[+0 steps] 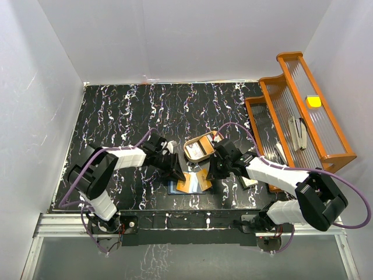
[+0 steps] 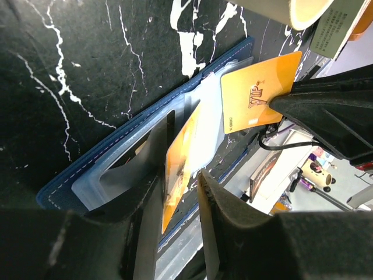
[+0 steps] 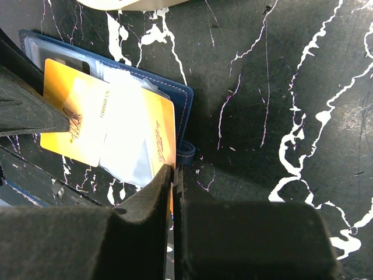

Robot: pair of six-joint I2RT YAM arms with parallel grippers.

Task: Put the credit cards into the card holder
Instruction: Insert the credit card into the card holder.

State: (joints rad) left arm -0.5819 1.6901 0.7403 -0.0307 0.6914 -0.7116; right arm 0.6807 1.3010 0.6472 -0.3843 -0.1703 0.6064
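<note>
Along the right edge of the black marbled table (image 1: 116,116) stands an orange rack (image 1: 326,134), and a tan tray (image 1: 201,147) sits near the middle. Midway along the near edge, the navy card holder (image 3: 182,111) lies open and flat. Over it, the left hand (image 1: 179,174) has its fingers parted, with an orange card (image 2: 178,157) between them in a clear sleeve. The right hand (image 3: 173,172) is closed, pinching the edge of the other orange card (image 2: 259,93).

Robot lab cell — white panel walls (image 1: 175,41) around black marbled table (image 1: 116,111), metal mounting rail (image 1: 58,221).
</note>
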